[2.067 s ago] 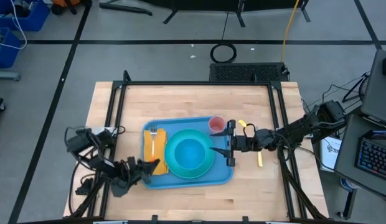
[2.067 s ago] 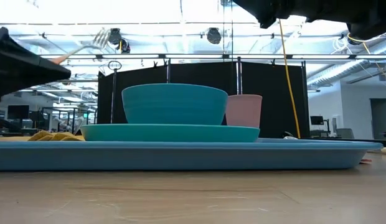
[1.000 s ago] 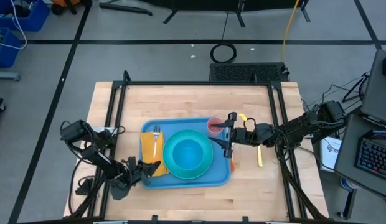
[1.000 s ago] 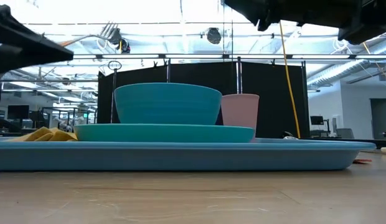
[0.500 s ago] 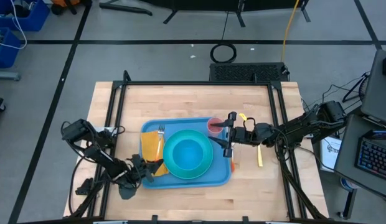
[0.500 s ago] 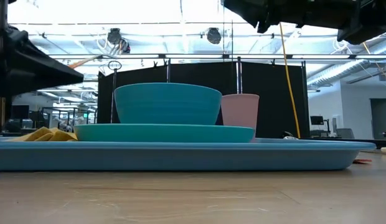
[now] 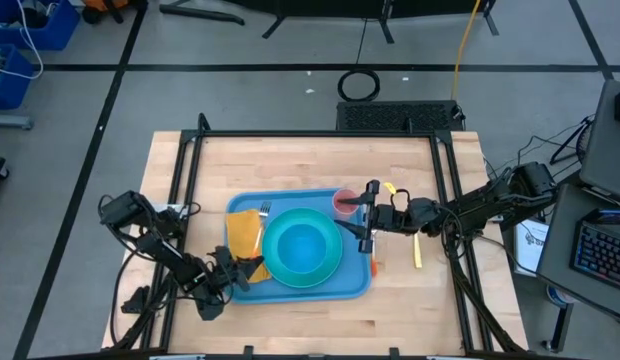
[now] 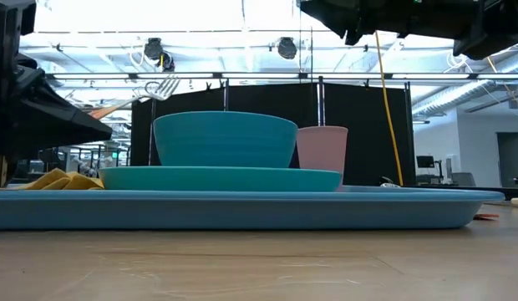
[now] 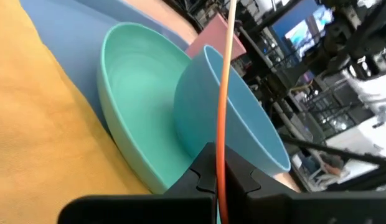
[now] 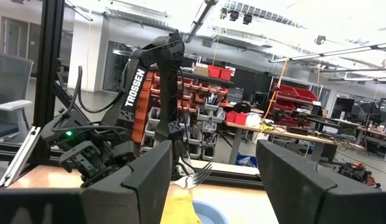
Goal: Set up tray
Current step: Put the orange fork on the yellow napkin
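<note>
The light-blue tray (image 7: 290,287) lies mid-table and carries a teal plate (image 7: 335,268) with a teal bowl (image 7: 302,245) on it. It also carries a pink cup (image 7: 345,202) and an orange napkin (image 7: 243,232). My left gripper (image 7: 244,267) hovers over the tray's near left corner, shut on a fork (image 7: 262,211) with an orange handle. The fork's tines (image 8: 163,86) stand high above the napkin. My right gripper (image 7: 368,218) is open over the tray's right rim, beside the cup. My left gripper (image 9: 220,169) pinches the fork's orange handle (image 9: 221,146) between its two fingers, near the handle's free end. The fingers come from the table's near left side, and the handle runs on ahead of them. The fork is lifted clear and slants up toward the bowl.
A yellow-handled utensil (image 7: 417,252) lies on the table right of the tray, and another yellow piece (image 7: 390,198) lies near the cup. A small orange item (image 7: 373,266) sits by the tray's right rim. Black frame rails (image 7: 186,190) run along the table's sides.
My left gripper has moved down a little, still shut on the fork. The fork has tipped lower, and its tines have swung from over the napkin toward the plate's rim.
</note>
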Robot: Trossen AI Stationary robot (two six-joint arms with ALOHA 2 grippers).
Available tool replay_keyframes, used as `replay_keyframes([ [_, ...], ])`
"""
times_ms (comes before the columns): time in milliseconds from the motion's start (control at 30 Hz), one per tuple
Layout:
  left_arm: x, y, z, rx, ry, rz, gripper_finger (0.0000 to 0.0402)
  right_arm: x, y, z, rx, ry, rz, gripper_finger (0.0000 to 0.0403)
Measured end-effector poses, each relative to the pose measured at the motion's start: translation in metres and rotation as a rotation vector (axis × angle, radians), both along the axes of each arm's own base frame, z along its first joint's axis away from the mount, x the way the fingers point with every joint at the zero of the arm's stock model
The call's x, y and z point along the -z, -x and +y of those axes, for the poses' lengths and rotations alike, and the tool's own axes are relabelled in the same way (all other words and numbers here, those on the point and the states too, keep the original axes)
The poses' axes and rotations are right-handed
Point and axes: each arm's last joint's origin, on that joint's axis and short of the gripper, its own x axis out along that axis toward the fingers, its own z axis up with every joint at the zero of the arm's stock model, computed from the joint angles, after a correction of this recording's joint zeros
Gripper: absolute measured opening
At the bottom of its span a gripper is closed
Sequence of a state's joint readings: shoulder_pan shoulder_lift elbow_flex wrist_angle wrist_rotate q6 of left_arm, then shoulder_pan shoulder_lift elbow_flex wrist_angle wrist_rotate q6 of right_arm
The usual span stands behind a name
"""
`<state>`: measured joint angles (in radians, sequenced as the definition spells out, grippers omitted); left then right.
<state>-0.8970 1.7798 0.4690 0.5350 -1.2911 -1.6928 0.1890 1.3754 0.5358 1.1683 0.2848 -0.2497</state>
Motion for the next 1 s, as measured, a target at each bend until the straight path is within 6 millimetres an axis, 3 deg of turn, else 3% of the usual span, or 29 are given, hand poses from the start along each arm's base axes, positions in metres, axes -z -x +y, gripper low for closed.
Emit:
replay_keyframes([
  [500,-0.002,0.002,-0.006,0.043,0.002,0.003,0.0000,0.001,0.000,0.000,-0.001,0.002,0.011,0.0224],
  [667,-0.007,0.011,-0.014,0.034,-0.077,-0.034,0.0000,0.000,0.000,0.002,-0.062,0.015,0.012,0.0224],
  [900,-0.028,0.020,-0.022,0.067,-0.160,-0.046,0.0000,-0.025,-0.015,0.001,-0.109,-0.028,0.178,0.0224],
  [1000,-0.036,0.020,-0.023,0.097,-0.176,-0.031,0.0000,-0.044,-0.027,-0.002,-0.159,-0.067,0.255,0.0224],
])
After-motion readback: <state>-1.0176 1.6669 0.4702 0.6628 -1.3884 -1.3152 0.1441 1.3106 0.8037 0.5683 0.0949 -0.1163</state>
